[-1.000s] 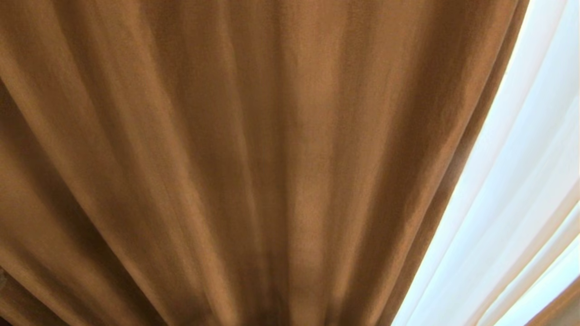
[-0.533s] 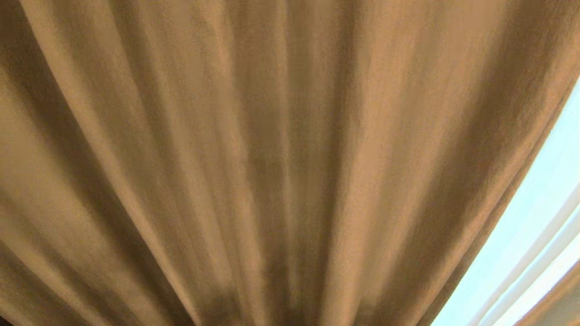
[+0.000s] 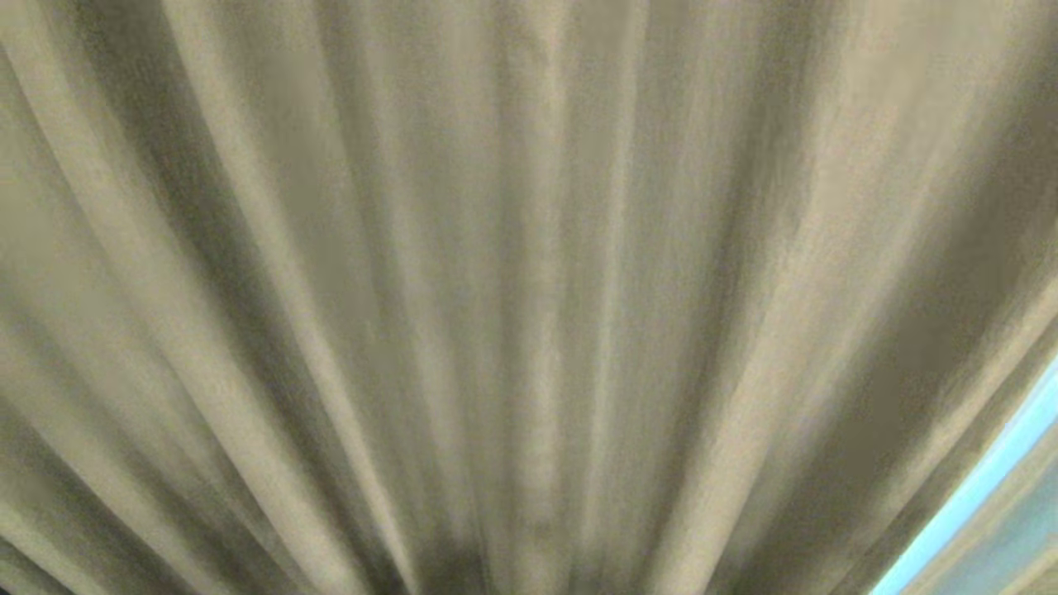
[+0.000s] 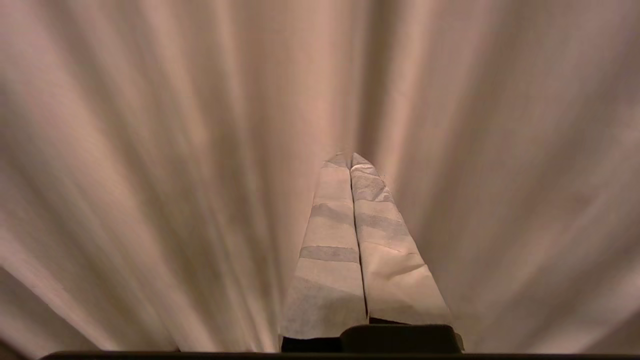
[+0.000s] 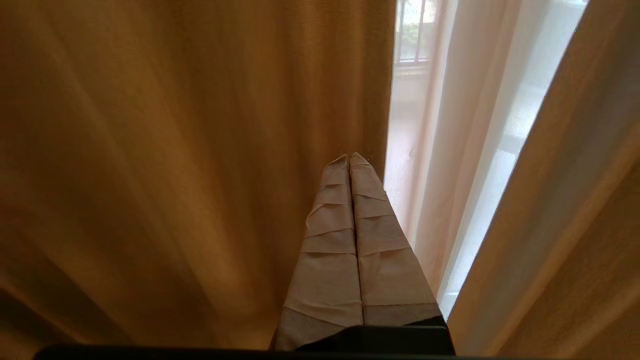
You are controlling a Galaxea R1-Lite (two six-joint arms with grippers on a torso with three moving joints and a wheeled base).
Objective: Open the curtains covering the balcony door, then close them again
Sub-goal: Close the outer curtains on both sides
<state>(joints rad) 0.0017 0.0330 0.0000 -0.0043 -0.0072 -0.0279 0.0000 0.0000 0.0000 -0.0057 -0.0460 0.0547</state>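
Pleated opaque curtains [image 3: 512, 273] fill nearly the whole head view, hanging very close in front of me. A thin strip of sheer white curtain [image 3: 975, 487] shows at the bottom right. Neither arm shows in the head view. In the left wrist view my left gripper [image 4: 351, 156] is shut, its tape-wrapped fingers pressed together with nothing between them, tips close to the opaque curtain [image 4: 150, 175]. In the right wrist view my right gripper [image 5: 349, 156] is shut and empty, beside the opaque curtain's edge [image 5: 370, 90], with sheer curtain [image 5: 450, 150] past it. The balcony door is hidden in the head view.
Through the sheer fabric in the right wrist view a bright window with railing bars [image 5: 412, 35] shows faintly. A second opaque curtain panel [image 5: 565, 225] hangs on the other side of the gap.
The head view has shifted: the opaque curtain now covers almost the whole picture and the sheer white strip at the right has shrunk to a sliver.
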